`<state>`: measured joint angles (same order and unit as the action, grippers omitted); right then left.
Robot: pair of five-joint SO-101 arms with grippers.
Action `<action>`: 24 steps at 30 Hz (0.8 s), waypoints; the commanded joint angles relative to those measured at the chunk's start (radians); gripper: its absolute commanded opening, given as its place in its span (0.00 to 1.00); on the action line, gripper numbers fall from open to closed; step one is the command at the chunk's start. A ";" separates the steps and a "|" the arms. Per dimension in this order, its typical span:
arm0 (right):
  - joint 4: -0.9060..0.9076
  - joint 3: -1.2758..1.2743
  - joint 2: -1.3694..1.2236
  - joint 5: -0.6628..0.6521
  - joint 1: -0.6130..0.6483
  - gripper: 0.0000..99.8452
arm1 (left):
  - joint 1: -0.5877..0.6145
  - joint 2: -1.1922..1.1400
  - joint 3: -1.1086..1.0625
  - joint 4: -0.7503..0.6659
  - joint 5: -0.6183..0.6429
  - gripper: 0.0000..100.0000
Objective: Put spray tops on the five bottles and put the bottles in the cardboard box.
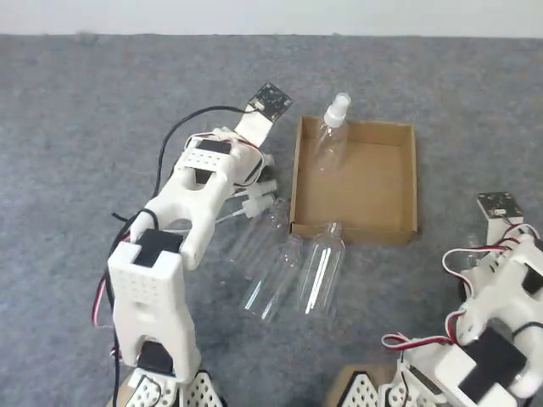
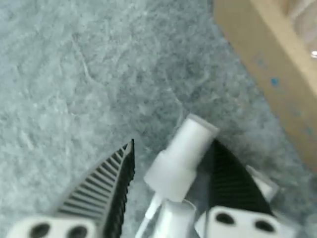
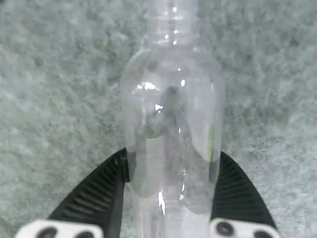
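Three clear bottles [image 1: 322, 267] without tops lie side by side on the carpet in front of the cardboard box [image 1: 352, 227]. A bottle with a white spray top [image 1: 331, 136] rests in the box's far left corner. Loose spray tops [image 1: 254, 202] lie left of the box. My left gripper [image 1: 263, 180] is over them; in the left wrist view it [image 2: 173, 146] is open around one white spray top [image 2: 181, 153], which sits close to one finger. My right gripper [image 3: 173, 154] is shut on a clear topless bottle [image 3: 171, 114], at the right of the table [image 1: 477, 254].
The grey carpet [image 1: 102, 127] covers the whole table. The box's near wall stands just behind the lying bottles. A bare stretch of carpet lies between the bottles and the right arm's base [image 1: 475, 365].
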<state>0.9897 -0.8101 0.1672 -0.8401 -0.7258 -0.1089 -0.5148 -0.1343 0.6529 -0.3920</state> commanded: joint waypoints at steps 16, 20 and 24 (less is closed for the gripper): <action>0.001 0.049 0.001 -0.012 -0.015 0.16 | 0.184 0.304 0.189 0.582 -0.006 0.01; 0.001 0.049 -0.005 -0.012 -0.015 0.16 | 0.219 0.448 0.108 0.597 -0.006 0.01; 0.001 0.049 -0.007 -0.012 -0.015 0.17 | 0.235 0.473 0.071 0.471 -0.003 0.05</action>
<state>0.9897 -0.8101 0.1672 -0.8401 -0.7273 0.1212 -0.1204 -0.0606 1.2022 -0.3936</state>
